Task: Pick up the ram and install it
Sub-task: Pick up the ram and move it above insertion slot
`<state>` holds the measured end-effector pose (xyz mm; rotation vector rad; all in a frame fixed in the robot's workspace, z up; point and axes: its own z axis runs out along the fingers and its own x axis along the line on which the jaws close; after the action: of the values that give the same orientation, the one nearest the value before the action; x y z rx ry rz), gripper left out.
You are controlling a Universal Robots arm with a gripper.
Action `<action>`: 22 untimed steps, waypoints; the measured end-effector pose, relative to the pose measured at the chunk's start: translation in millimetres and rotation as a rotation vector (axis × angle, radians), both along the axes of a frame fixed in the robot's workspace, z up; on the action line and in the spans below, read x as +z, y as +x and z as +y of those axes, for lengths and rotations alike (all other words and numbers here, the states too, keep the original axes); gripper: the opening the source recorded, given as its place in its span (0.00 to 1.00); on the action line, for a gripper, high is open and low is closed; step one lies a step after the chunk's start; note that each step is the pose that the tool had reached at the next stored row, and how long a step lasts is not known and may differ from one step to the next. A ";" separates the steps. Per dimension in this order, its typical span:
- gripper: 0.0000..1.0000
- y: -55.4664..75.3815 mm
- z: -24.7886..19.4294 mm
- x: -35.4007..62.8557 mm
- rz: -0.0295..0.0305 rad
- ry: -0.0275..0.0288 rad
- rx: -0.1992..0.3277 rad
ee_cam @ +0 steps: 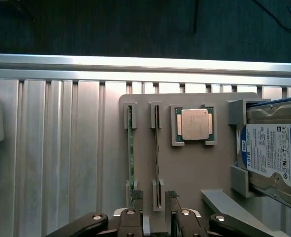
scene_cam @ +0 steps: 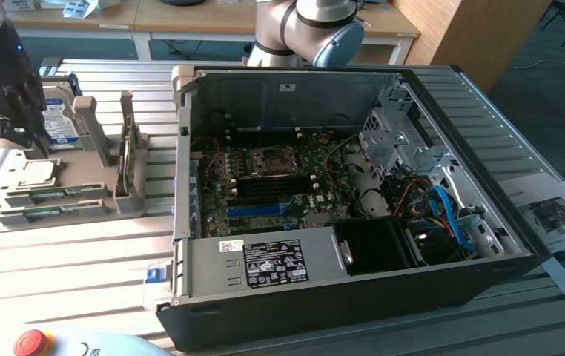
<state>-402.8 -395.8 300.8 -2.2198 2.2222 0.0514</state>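
- Step in hand, as we read it: pick-up half of the job, w/ the gripper (ee_cam: 155, 200) lined up over the ram (ee_cam: 156, 148). Nothing lifted, install not begun.
- Ram location: on edge in its slot of the grey holder (ee_cam: 185, 168) on the slatted table (ee_cam: 61, 148). A greener 2nd stick (ee_cam: 130, 148) stands just beside it, and the CPU (ee_cam: 195, 123) is near on the other side. All of this is well apart from the open PC case (scene_cam: 362, 297) and its motherboard (scene_cam: 273, 185).
- Pincer: open, moderately wide, fingers (ee_cam: 136, 197) straddling one end of the ram. One finger sits between the two sticks.
- A gap shows on both sides of the ram, so the gripper holds nothing. We can't tell if it touches the holder's posts.
- Next move, our judgement: pads must stay square to the stick's flat faces and centred, so the inner finger doesn't nudge the 2nd stick. Thin board, so a gentle squeeze and a straight pull out of the slot.
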 end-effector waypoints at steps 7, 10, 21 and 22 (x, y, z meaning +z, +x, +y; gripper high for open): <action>0.31 0.0 0.0 -7.3 0.0001 -0.0001 0.000; 0.31 0.0 0.0 -10.3 0.0000 -0.0001 0.000; 0.31 -0.1 0.0 -21.9 0.0001 -0.0006 0.000; 0.31 0.0 -0.1 -22.8 0.0001 -0.0005 0.000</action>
<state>-402.8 -395.9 278.0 -2.2199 2.2227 0.0509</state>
